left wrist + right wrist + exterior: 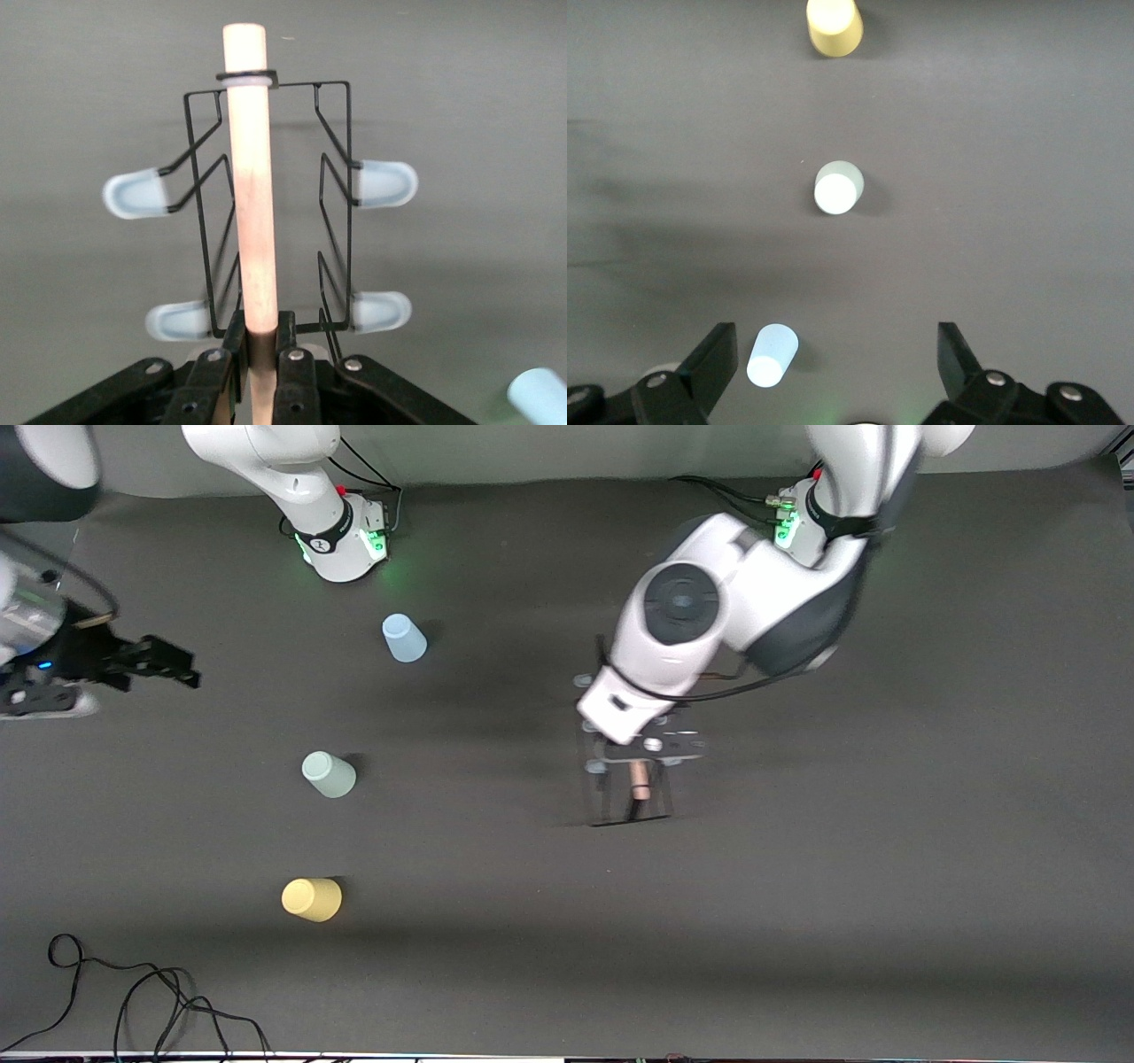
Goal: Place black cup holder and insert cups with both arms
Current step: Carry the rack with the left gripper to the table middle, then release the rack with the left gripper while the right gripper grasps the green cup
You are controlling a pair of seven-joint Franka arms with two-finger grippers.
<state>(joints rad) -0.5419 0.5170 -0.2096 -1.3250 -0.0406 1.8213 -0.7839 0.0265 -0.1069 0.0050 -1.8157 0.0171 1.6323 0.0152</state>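
Observation:
My left gripper (640, 760) is over the middle of the table, shut on the wooden handle (251, 177) of the black cup holder (638, 781). The holder's black wire frame and pale-blue peg tips (385, 183) hang below the fingers. Three cups stand in a row toward the right arm's end: a light blue cup (404, 638) nearest the robots' bases, a pale green cup (329, 774), and a yellow cup (312, 900) nearest the front camera. My right gripper (168, 662) moves open and empty at that end. In its wrist view the right gripper (837, 336) looks down on the blue cup (771, 354), green cup (837, 188) and yellow cup (833, 27).
Loose black cables (133, 992) lie near the table's front edge at the right arm's end. Both arm bases (345, 540) stand along the table edge farthest from the front camera. The dark table (842, 868) is bare at the left arm's end.

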